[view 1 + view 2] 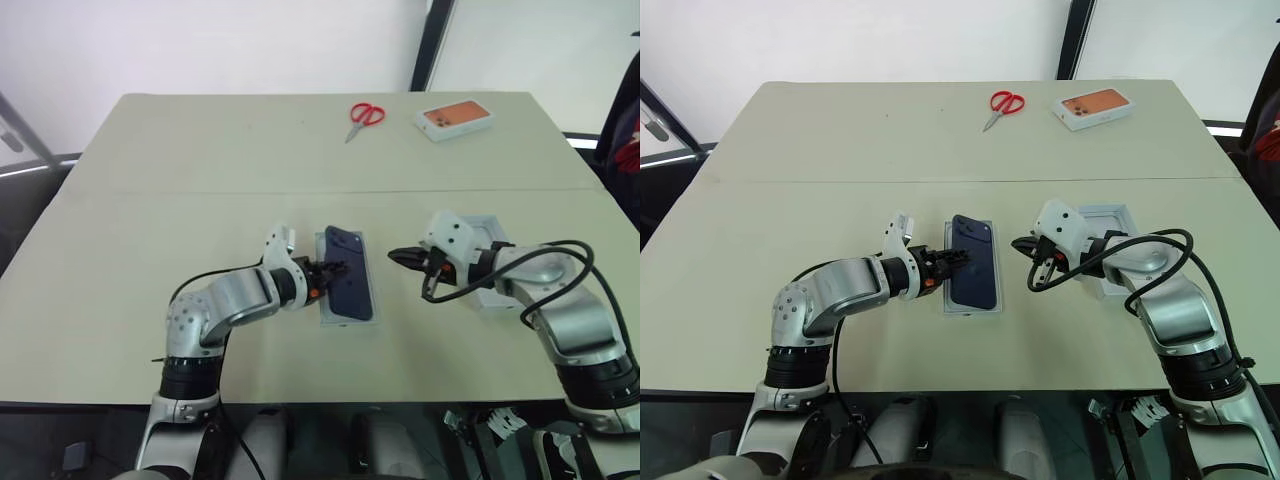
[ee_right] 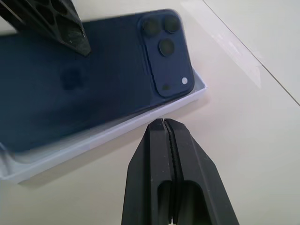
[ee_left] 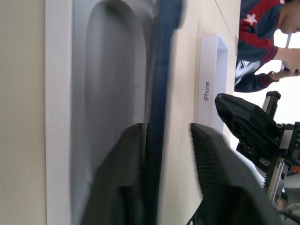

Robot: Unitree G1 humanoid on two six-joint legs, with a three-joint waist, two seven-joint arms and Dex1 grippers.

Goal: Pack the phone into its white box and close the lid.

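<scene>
Broadly, spanning everything a pale beige surface [image 1: 200, 300], with red scissors [image 1: 365, 115] and an orange-topped box [image 1: 455, 118] lying well apart at the far edge and needing no attention. Nearer the middle, sitting flat, the white box [image 1: 328, 308], and, by the look of it, receiving the phone [image 1: 973, 262], which is lying back up, camera cluster toward the far end, tilted with one long edge raised rather than seated. Off toward the right arm, partly hidden behind it, resting the lid [image 1: 1108, 222]. At the phone's long left edge, working the left claw [image 1: 335, 270], jaws standing apart astride that edge; whether still bearing on the phone or already letting go, not telling from these views. Hovering just beside the box's opposite side, the right claw [image 2: 164, 123], fingers pressed fully together and holding nothing. Judging the step in hand to be settling the phone into its recess: doing it well probably meaning lowering the raised edge gently, keeping the phone square to the box walls, drawing the left fingers out sideways without dragging the phone up, and perhaps using the closed right fingertips to steady the box before fetching the lid.
</scene>
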